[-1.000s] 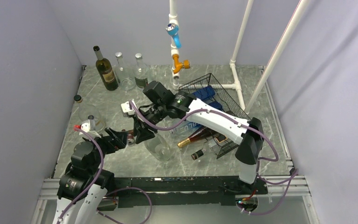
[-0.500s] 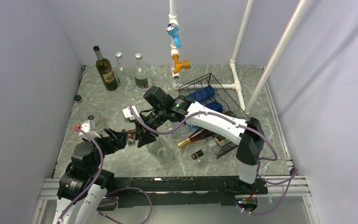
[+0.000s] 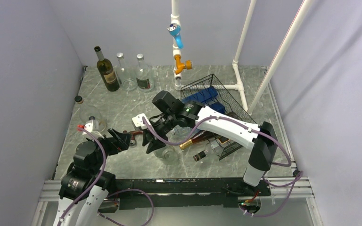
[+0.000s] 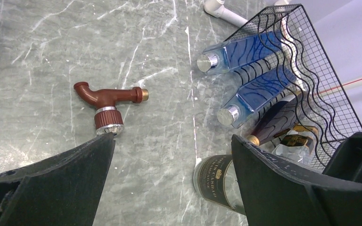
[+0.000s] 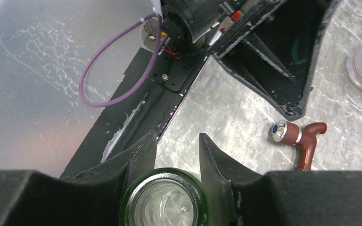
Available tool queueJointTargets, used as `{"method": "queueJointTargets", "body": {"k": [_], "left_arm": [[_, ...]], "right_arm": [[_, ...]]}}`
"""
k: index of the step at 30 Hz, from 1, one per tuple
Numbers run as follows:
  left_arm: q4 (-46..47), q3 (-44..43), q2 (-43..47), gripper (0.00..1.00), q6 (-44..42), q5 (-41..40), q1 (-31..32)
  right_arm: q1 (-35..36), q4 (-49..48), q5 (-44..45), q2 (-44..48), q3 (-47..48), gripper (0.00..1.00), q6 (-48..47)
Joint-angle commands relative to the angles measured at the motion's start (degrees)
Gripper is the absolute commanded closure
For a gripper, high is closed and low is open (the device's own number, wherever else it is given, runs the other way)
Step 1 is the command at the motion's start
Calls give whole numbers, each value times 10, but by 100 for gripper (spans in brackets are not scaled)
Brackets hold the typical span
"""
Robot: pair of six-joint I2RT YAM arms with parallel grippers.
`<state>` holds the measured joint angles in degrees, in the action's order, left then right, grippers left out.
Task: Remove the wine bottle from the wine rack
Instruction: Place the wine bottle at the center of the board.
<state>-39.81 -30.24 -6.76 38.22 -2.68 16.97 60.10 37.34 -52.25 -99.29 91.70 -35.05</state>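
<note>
The wine bottle (image 3: 168,151), clear green glass with a black label, is out of the wine rack and leans over the table left of it. My right gripper (image 3: 151,142) is shut on its neck; in the right wrist view the bottle's green mouth (image 5: 165,201) sits between the fingers of the right gripper (image 5: 177,136). The left wrist view shows its labelled lower body (image 4: 217,181) just above the marble. The black wire wine rack (image 3: 231,102) (image 4: 325,89) holds two blue bottles (image 4: 252,92), a dark gold-topped bottle and a smaller one. My left gripper (image 3: 121,139) (image 4: 173,139) is open and empty, facing the bottle.
A brown tap (image 4: 111,101) (image 5: 298,138) lies on the table between the two grippers. One dark bottle (image 3: 106,70) and two clear bottles (image 3: 143,74) stand at the back left. A white pipe frame (image 3: 242,44) with blue and orange taps rises behind the rack.
My right arm has carried the bottle slightly to the right and toward the near edge, still gripping its neck. The left arm has not moved.
</note>
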Motion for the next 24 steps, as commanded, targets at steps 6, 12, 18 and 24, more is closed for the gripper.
{"method": "queueJointTargets", "body": {"k": [6,12,18,24], "left_arm": [[60,12,-20,1,4,49,1],[77,14,-33,1,1,81,1],[94,13,-42,1,-5,113,1],[115,11,-48,1,-10,147,1]], "right_arm": [[-6,17,-38,68,-33,45,-42],[-13,38,-47,79,-33,32,-61],[-17,98,-53,88,1,18,-93],[-36,122,-58,102,21,14,-103]]}}
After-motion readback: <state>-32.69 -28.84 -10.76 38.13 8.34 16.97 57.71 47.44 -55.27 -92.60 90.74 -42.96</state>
